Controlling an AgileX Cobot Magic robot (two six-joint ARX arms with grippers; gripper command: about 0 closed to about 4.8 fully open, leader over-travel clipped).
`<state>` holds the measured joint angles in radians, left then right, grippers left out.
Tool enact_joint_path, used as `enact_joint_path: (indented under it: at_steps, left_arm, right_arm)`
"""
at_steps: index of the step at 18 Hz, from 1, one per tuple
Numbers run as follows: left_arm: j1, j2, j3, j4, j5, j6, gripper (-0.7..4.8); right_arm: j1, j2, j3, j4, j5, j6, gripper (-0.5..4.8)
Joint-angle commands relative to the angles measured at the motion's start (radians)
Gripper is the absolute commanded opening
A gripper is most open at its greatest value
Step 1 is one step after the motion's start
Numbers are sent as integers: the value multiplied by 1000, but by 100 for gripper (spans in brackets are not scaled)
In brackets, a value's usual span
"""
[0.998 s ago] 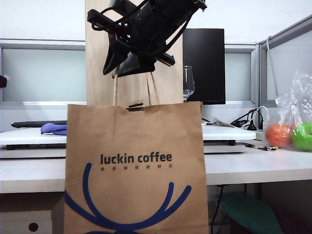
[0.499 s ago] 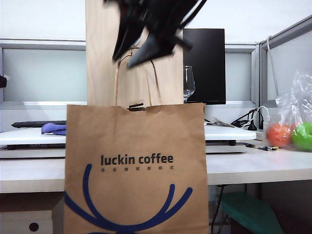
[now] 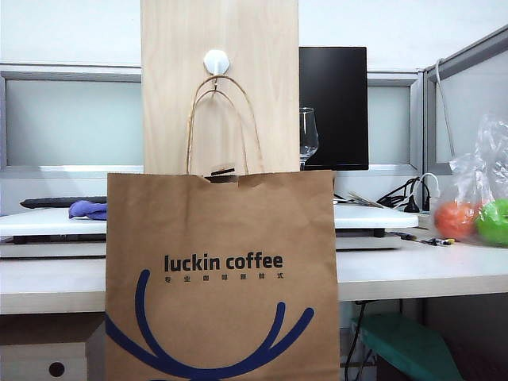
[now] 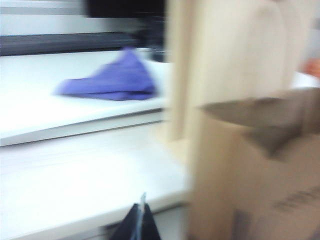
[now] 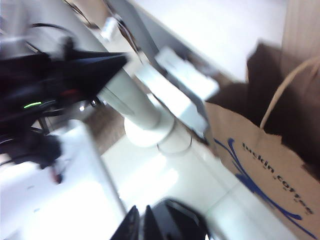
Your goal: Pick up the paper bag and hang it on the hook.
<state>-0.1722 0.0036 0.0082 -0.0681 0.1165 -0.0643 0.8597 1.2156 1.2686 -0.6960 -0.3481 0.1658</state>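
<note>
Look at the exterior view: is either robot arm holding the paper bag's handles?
No: no arm shows there, and the paper bag hangs by its handles from the hook on the wooden board.

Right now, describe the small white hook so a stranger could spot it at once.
Find the tall light wooden board behind the brown kraft paper bag. Near its top sits the small white hexagonal plastic hook, the only white thing on it, with the bag's cord handles looped over it.
</note>
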Motion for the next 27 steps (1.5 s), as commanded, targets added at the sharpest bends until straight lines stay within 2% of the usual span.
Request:
enact_joint_path:
  at_steps: [1, 3, 6, 7, 8, 9, 10, 11, 12, 14, 19, 24, 26, 27]
  left_arm:
    - [110, 0, 1, 9, 0, 4, -6]
    - [183, 0, 1, 9, 0, 4, -5]
    - [187, 0, 1, 9, 0, 4, -5]
    - [187, 0, 1, 9, 0, 4, -6]
    - [188, 0, 1, 9, 0, 4, -6]
    - [188, 0, 1, 9, 0, 4, -6]
    - [188, 0, 1, 9, 0, 4, -6]
    - [188, 0, 1, 9, 0, 4, -6]
    - [188, 0, 1, 9, 0, 4, -6]
    - [188, 0, 1, 9, 0, 4, -6]
    - [188, 0, 1, 9, 0, 4, -5]
    - [188, 0, 1, 9, 0, 4, -6]
    - [188, 0, 1, 9, 0, 4, -6]
    - [188, 0, 1, 9, 0, 4, -6]
  right_arm:
    - [-2, -161, 6, -61, 139, -47, -8]
    - [-3, -332, 0, -79, 309, -71, -8]
    - [-4, -474, -70, 2, 465, -152, -8]
    - [-4, -547, -143, 89, 494, -201, -8]
    - [-7, -650, -261, 277, 563, -269, -8]
    - [-8, -685, -308, 359, 608, -283, -8]
    - [-8, -745, -415, 553, 723, -298, 1]
    - [-8, -779, -486, 672, 801, -297, 1]
    - [-8, -808, -531, 721, 846, -297, 1]
    - [-8, -869, -581, 681, 848, -297, 1]
    - [-8, -977, -591, 372, 844, -297, 1]
    - [-11, -1057, -592, 140, 845, -297, 1]
    - [-119, -1102, -610, 135, 816, -276, 1]
    - [-220, -1118, -640, 196, 736, -214, 1]
